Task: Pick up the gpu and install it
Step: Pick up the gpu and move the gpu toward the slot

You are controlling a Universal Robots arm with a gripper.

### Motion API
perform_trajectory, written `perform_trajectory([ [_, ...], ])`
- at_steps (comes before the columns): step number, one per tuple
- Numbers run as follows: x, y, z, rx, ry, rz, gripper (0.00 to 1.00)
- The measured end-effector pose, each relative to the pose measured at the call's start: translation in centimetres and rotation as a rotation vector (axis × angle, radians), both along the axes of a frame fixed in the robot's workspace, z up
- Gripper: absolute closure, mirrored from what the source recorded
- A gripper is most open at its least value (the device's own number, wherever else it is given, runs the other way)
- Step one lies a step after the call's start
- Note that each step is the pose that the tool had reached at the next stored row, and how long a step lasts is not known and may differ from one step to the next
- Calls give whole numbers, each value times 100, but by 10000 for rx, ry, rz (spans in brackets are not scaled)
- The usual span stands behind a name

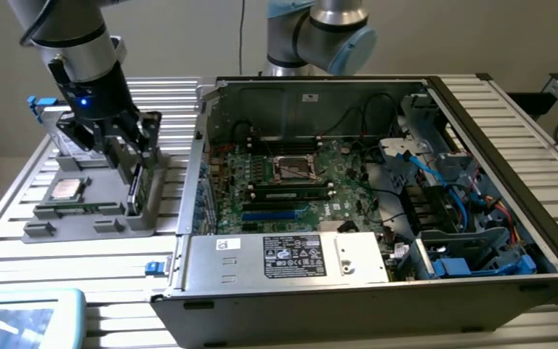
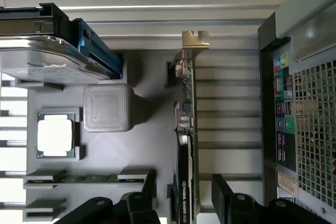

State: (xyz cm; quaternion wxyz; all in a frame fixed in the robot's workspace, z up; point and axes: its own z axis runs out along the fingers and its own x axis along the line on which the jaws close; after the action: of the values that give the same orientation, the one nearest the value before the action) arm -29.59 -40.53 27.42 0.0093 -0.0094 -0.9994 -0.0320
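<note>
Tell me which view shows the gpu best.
The wrist view: the gpu stands edge-on, its whole length, bracket and label visible. In the exterior view the gpu is a thin dark sliver in the gray holder.

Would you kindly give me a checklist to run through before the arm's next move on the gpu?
1. End effector jaws open: ok.
2. gpu standing on edge in the grey holder: ok.
3. gpu lined up between the fingers: ok.
4. gpu gripped: not ok, a gap shows on both sides.
5. computer case open, motherboard exposed: ok.
</note>
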Motion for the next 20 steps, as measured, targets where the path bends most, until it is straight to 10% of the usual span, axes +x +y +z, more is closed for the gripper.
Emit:
perform_trajectory([
  [14,0,4,-254,13,5,-2,46],
  [20,0,24,-340,102,8,-1,46],
])
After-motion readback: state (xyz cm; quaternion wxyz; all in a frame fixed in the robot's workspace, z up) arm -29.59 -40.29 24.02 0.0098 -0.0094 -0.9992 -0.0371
